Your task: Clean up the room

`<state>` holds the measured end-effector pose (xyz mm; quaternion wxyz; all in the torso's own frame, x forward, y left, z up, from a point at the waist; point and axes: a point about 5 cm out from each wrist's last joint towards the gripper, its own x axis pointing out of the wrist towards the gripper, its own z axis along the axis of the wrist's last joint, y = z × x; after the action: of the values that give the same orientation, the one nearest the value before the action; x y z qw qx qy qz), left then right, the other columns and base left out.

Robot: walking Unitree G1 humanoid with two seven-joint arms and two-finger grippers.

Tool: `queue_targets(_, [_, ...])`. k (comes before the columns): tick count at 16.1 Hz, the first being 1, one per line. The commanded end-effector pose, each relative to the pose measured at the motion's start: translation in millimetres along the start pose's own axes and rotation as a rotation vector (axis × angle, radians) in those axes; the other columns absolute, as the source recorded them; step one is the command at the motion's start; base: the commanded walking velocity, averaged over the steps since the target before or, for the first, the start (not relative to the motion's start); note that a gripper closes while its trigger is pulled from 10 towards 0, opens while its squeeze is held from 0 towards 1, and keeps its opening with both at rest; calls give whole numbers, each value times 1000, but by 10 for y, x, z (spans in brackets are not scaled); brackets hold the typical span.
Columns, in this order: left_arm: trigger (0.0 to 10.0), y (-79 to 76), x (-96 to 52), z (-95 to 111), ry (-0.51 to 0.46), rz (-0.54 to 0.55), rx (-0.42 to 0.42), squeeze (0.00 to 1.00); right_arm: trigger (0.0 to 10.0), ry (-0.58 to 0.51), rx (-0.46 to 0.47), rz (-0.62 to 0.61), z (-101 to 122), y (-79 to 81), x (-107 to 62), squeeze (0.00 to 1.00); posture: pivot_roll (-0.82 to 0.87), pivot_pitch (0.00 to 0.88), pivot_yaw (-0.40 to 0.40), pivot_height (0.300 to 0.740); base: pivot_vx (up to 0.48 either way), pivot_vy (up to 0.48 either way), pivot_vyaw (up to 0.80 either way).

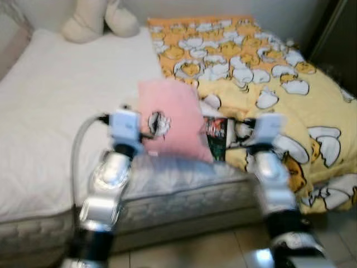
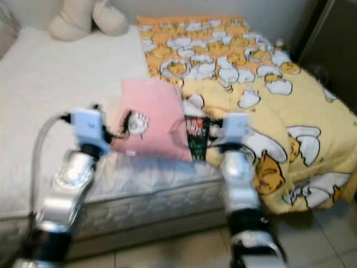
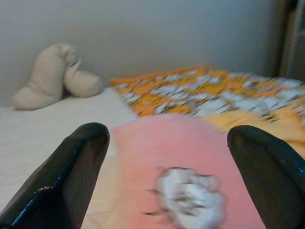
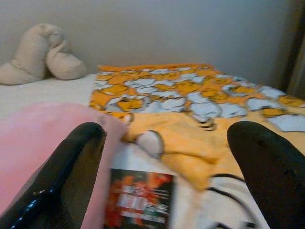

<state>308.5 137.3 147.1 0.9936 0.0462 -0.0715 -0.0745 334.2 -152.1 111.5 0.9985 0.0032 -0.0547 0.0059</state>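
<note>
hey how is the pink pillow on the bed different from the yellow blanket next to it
The pink pillow is plain apart from one small white emblem; the yellow blanket is printed all over with white and orange cartoon figures. The pillow is small and compact; the blanket is rumpled and drapes over the bed's edge. Both lie on the white mattress.

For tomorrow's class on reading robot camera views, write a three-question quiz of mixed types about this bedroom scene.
1. True or false: the pink pillow lies on the floor.
2. Which lies nearest the right gripper? A) beige plush toy B) dark booklet C) grey wall
3. Fill in: the left gripper's fingers are ____.

Key: 1 false, it is on the bed. 2 B. 3 open, with the pillow ahead.
</note>
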Motion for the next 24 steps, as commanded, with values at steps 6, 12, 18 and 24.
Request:
queue_targets(6, [10000,233,316,-52,116,-7,4,0,10000,136,60,-151,-21,-514,209,0,-18,0,26,736,0,0,0])
queue_targets(12, [10000,588,516,-209,241,56,-66,0,10000,207,116,-132,35,-618,374,0,-3,0,22,736,0,0,0])
queue_targets(18, [10000,163,-19,371,-214,79,102,0,10000,-136,-184,-96,245,-252,-106,0,-18,0,-3,736,0,0,0])
queue_targets(24, [10000,-6,-320,-60,30,72,8,0,10000,-34,-166,-93,-29,-209,-430,0,-11,0,-20,736,0,0,0])
